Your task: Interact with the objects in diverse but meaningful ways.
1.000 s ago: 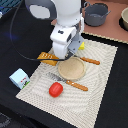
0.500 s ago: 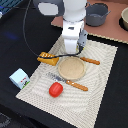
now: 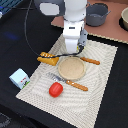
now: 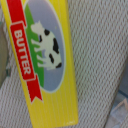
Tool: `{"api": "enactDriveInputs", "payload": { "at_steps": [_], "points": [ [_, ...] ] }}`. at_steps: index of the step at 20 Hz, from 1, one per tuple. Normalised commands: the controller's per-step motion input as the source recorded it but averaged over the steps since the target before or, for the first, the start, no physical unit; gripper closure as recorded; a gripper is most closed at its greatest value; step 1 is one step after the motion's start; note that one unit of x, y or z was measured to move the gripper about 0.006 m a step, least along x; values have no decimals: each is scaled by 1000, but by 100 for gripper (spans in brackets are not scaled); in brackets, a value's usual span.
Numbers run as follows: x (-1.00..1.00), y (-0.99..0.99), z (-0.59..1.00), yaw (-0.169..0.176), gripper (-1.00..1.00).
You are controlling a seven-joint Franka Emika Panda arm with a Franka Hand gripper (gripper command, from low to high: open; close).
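Note:
A flat yellow butter box [image 4: 47, 65] with a cow picture and a red band fills the wrist view, lying on the woven mat [image 4: 100, 55]. No fingers show in that view. In the exterior view my gripper [image 3: 75, 49] hangs low over the far part of the mat, just behind the round wooden plate [image 3: 71, 68]; the arm hides whatever lies under it. A red tomato [image 3: 55, 89] rests on the mat's near part. An orange ridged block [image 3: 49, 59] lies beside the plate on the exterior view's left. A light blue carton [image 3: 19, 78] stands off the mat.
A knife with an orange handle [image 3: 71, 83] lies in front of the plate, another orange-handled utensil [image 3: 90, 61] behind it. A grey pot [image 3: 97, 14] and a second pot [image 3: 124, 18] stand at the back. A black cable [image 3: 35, 42] loops from the arm.
The arm and gripper have shifted toward the exterior view's right and stay low over the mat. The tomato, carton, plate and utensils have not moved.

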Motion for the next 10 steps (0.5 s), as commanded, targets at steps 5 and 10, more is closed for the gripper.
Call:
{"api": "enactDriveInputs", "payload": {
  "at_steps": [5,10],
  "points": [
    [0,522,-223,86,-100],
    [4,407,-204,91,100]
  ]
}}
